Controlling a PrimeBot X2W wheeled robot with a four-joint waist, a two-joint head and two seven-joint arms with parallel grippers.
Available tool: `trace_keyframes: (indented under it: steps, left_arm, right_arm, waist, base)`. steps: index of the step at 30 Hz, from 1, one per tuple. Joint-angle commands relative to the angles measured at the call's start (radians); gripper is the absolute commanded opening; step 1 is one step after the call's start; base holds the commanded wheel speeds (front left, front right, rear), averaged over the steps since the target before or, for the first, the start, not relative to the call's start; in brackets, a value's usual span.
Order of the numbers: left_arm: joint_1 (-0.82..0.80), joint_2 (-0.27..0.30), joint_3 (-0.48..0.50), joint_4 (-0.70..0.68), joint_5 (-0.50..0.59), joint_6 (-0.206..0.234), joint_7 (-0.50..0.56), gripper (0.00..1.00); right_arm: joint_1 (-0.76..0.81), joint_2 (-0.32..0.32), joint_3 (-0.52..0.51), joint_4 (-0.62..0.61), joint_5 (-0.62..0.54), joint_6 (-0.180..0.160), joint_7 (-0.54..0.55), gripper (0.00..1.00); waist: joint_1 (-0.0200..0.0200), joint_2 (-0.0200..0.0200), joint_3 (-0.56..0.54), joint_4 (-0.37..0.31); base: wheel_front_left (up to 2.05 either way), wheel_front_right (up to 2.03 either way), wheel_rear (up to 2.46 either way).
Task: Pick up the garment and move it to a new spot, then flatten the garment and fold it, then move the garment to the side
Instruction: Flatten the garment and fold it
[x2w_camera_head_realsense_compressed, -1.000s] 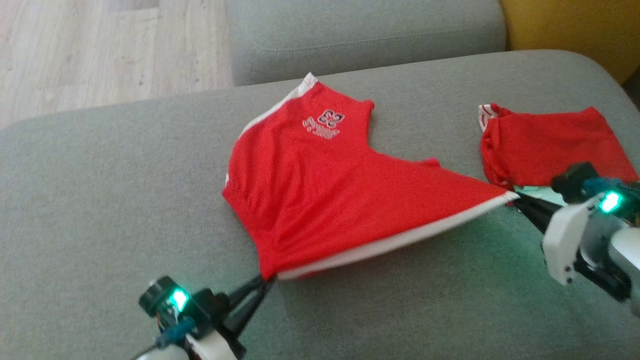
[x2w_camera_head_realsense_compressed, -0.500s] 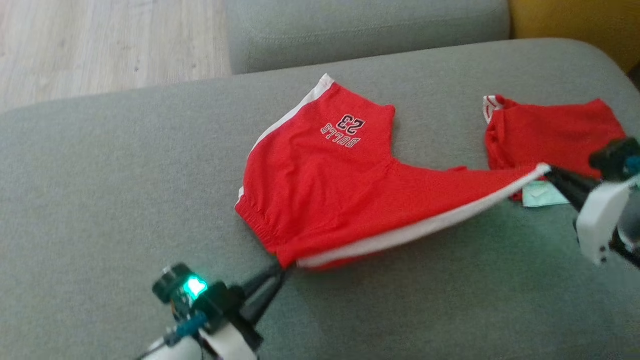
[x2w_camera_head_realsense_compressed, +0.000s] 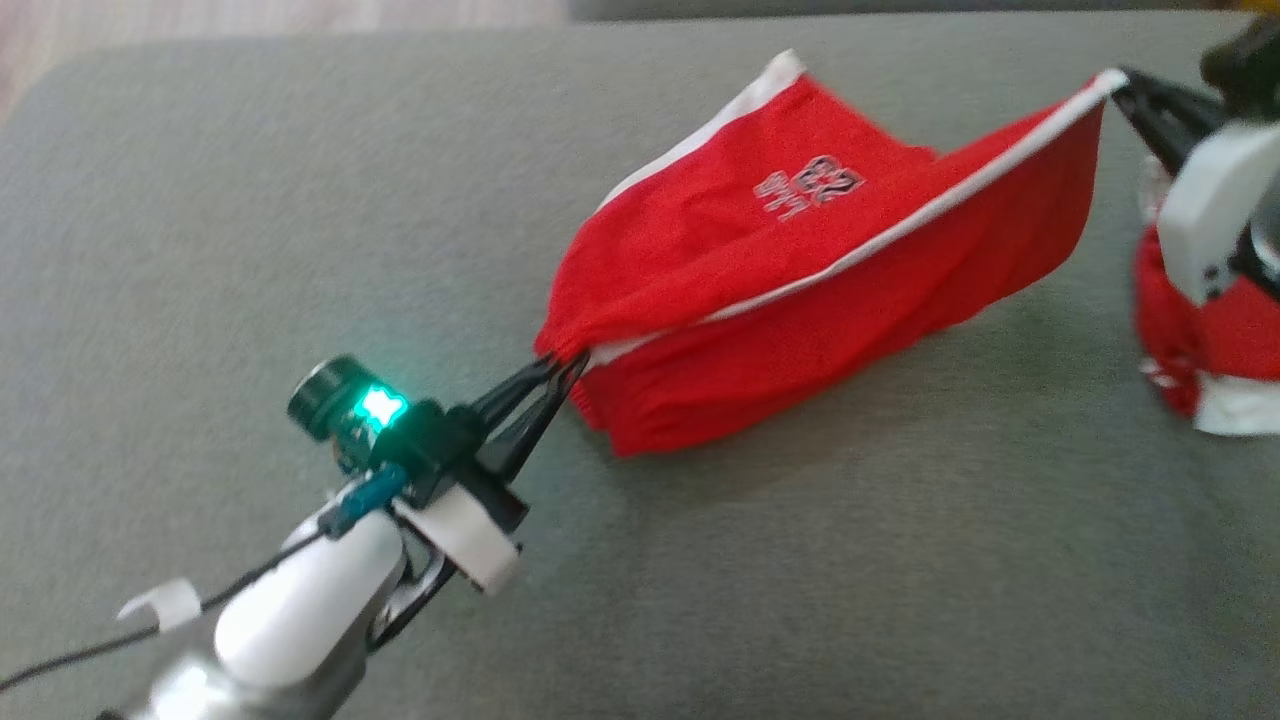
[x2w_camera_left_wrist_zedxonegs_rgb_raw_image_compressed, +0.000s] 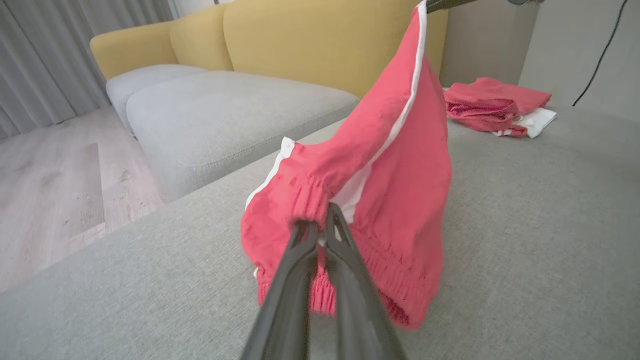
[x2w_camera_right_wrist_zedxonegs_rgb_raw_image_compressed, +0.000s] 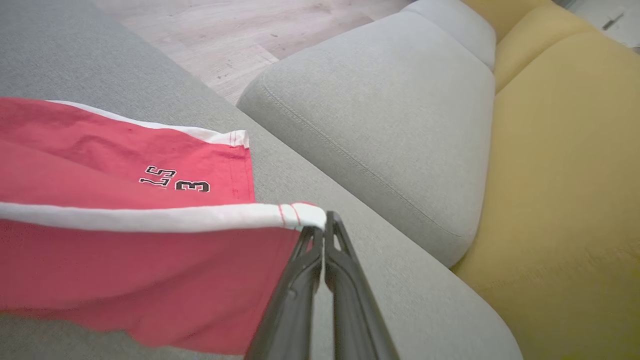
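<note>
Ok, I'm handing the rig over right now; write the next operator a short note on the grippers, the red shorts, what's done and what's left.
Left gripper: shut on the waistband corner of the red shorts.
Right gripper: shut on a white-trimmed hem corner, held higher.
Shorts: lifted and stretched between the two over the grey cushion; whether the lower edge touches it is unclear. Another red garment lies bunched to the right.
Done: pickup.
Left: set down at the new spot, flatten, fold, move aside.

Left gripper (x2w_camera_head_realsense_compressed: 565, 363): long black fingers, black housing, glowing green light (x2w_camera_head_realsense_compressed: 380, 405), rounded white forearm shell — right gripper (x2w_camera_head_realsense_compressed: 1122, 80) black-fingered, white-cased.
</note>
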Motion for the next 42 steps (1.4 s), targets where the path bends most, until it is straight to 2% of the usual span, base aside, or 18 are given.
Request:
trace_keyframes:
  steps: [1, 6, 14, 23, 32, 33, 34, 36, 42]
  left_arm:
    - [-0.072, 0.005, 0.043, -0.002, 0.007, -0.009, -0.009, 0.0]
    - [-0.162, -0.057, 0.032, 0.086, 0.003, -0.028, -0.016, 0.0]
    - [-0.238, -0.137, 0.027, 0.219, -0.013, -0.039, -0.038, 0.0]
    - [-0.278, -0.201, 0.029, 0.316, -0.016, -0.045, -0.059, 0.0]
    - [-0.307, -0.24, 0.047, 0.363, -0.013, -0.051, -0.065, 0.0]
    - [-0.307, -0.242, 0.053, 0.362, -0.01, -0.051, -0.065, 0.0]
    - [-0.306, -0.243, 0.057, 0.362, -0.006, -0.052, -0.065, 0.2]
    - [-0.303, -0.244, 0.066, 0.364, 0.001, -0.052, -0.065, 0.99]
    - [-0.288, -0.23, 0.111, 0.36, 0.024, -0.039, -0.065, 1.0]
  right_arm:
    - [-0.051, -0.002, 0.015, 0.011, -0.013, 0.007, 0.01, 0.0]
    - [-0.201, 0.028, 0.11, 0.115, -0.023, 0.007, 0.01, 0.0]
    - [-0.348, 0.057, 0.255, 0.256, -0.008, 0.007, -0.017, 0.0]
    - [-0.43, 0.079, 0.368, 0.389, 0.018, 0.007, -0.056, 0.0]
    - [-0.478, 0.112, 0.423, 0.505, 0.064, 0.007, -0.106, 0.0]
    - [-0.483, 0.118, 0.426, 0.513, 0.068, 0.007, -0.115, 0.82]
    - [-0.485, 0.124, 0.427, 0.525, 0.078, 0.007, -0.117, 1.0]
    - [-0.491, 0.139, 0.433, 0.54, 0.087, 0.007, -0.125, 1.0]
    - [-0.491, 0.172, 0.428, 0.592, 0.138, 0.007, -0.201, 1.0]
  waist:
    - [-0.0003, 0.0, 0.067, 0.072]
    - [-0.0003, 0.0, 0.131, 0.149]
    - [-0.0003, 0.0, 0.194, 0.219]
    - [-0.0003, 0.0, 0.226, 0.259]
    - [-0.0003, 0.0, 0.245, 0.277]
    - [-0.0003, 0.0, 0.248, 0.277]
    - [-0.0003, 0.0, 0.249, 0.276]
    - [-0.0003, 0.0, 0.251, 0.271]
    - [-0.0003, 0.0, 0.224, 0.233]
  base:
    - [0.0, 0.0, 0.0]
    - [0.0, 0.0, 0.0]
    - [0.0, 0.0, 0.0]
    - [0.0, 0.0, 0.0]
    - [0.0, 0.0, 0.0]
    - [0.0, 0.0, 0.0]
    - [0.0, 0.0, 0.0]
    - [0.0, 0.0, 0.0]
    - [0.0, 0.0, 0.0]
